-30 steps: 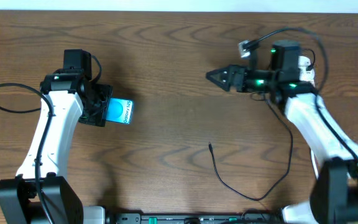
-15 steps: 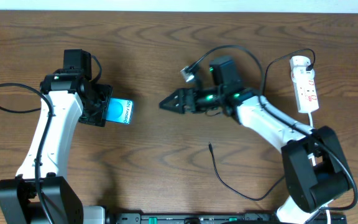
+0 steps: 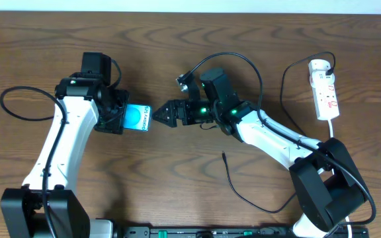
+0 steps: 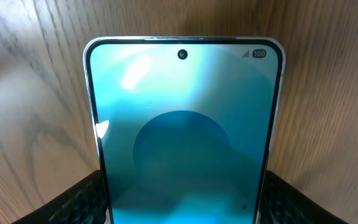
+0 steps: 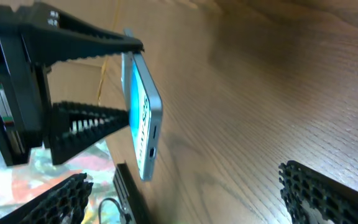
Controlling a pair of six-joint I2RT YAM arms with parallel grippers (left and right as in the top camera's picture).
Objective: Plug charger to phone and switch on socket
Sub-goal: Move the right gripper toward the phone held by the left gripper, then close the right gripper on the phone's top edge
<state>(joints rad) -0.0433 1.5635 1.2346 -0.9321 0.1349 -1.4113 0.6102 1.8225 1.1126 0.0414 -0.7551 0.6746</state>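
Observation:
The phone (image 3: 136,118) has a bright cyan screen, and my left gripper (image 3: 120,118) is shut on its sides, holding it above the table. In the left wrist view the phone (image 4: 182,130) fills the frame between the black fingers (image 4: 73,199). My right gripper (image 3: 159,117) is open and empty, its tips just right of the phone's white end. The right wrist view shows the phone (image 5: 143,118) edge-on ahead of my right gripper (image 5: 185,199), with its port facing the camera. The charger (image 3: 225,160), a thin black cable, lies loose on the table below the right arm. At the far right lies the white socket (image 3: 324,89).
The table (image 3: 177,192) is dark wood. The robots' thicker black cables loop at the left (image 3: 18,106) and above the right arm (image 3: 243,66). A white cord (image 3: 331,125) runs down from the socket past the right arm's base.
My right arm has swung left from near the socket to the phone, gripper open throughout. The left arm has carried the phone a little to the right.

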